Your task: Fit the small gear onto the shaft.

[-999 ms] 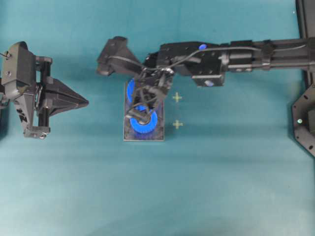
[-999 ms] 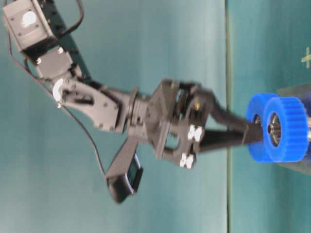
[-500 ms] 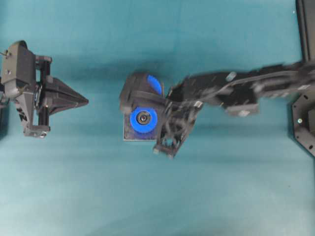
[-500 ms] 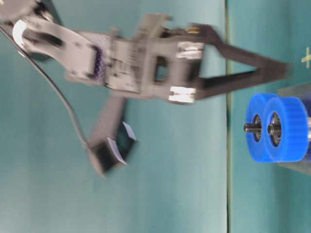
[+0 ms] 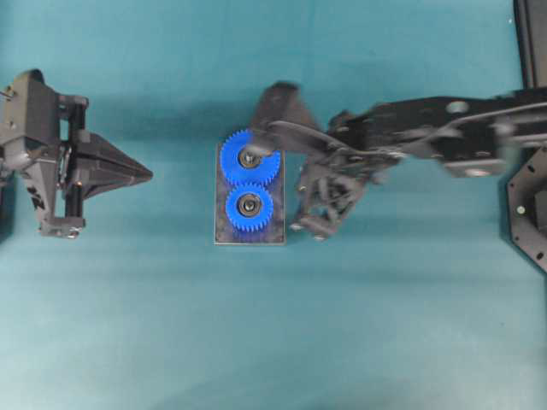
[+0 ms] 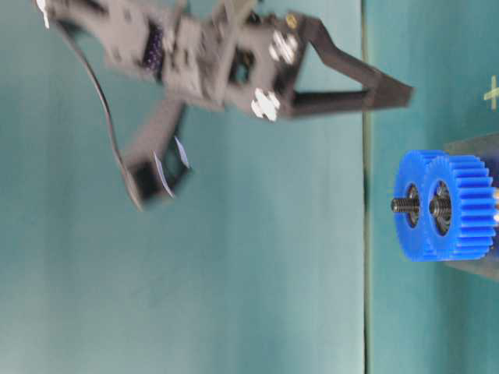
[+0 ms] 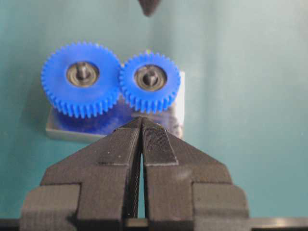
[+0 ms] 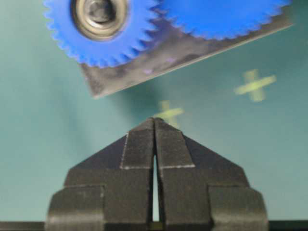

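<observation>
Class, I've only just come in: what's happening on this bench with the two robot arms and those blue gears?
The small gear sits on its shaft on the dark plate, teeth meeting the larger gear. Neither arm holds anything. The right gripper is shut and empty, off to the right of the plate. The left gripper, also shut, is parked at the left, pointing at the gears. The fitting looks done.

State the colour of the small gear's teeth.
Bright blue, on the small gear; the left wrist view shows it best.
</observation>
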You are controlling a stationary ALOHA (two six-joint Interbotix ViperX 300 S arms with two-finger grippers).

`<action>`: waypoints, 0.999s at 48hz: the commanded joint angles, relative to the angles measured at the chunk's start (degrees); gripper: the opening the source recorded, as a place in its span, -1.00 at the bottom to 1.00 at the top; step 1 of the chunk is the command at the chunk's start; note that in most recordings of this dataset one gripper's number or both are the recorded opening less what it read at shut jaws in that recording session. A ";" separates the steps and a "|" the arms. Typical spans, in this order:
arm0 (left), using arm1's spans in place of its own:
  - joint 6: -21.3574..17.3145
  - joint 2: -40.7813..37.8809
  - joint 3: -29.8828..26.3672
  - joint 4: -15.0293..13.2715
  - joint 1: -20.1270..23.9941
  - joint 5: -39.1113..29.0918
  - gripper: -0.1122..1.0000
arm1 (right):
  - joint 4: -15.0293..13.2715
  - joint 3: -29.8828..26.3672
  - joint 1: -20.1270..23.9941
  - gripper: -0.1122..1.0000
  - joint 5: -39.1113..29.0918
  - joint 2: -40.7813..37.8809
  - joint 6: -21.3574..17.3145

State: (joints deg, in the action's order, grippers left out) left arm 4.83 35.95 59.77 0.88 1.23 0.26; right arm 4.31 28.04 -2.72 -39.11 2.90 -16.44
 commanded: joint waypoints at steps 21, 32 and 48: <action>-2.64 1.67 0.26 0.18 0.09 0.70 -0.80 | -2.55 15.38 -0.09 -0.79 20.83 13.89 1.85; -2.64 1.67 0.35 0.18 0.18 1.05 -0.80 | -2.72 19.25 0.09 -0.79 26.63 18.19 6.42; -2.55 1.76 0.35 0.18 0.18 1.14 -0.80 | -2.55 21.18 1.14 -0.79 27.25 19.16 6.50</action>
State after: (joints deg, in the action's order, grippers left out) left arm 2.20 37.53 60.73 0.88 1.32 0.79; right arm 1.67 49.39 -2.02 -12.39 21.18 -10.55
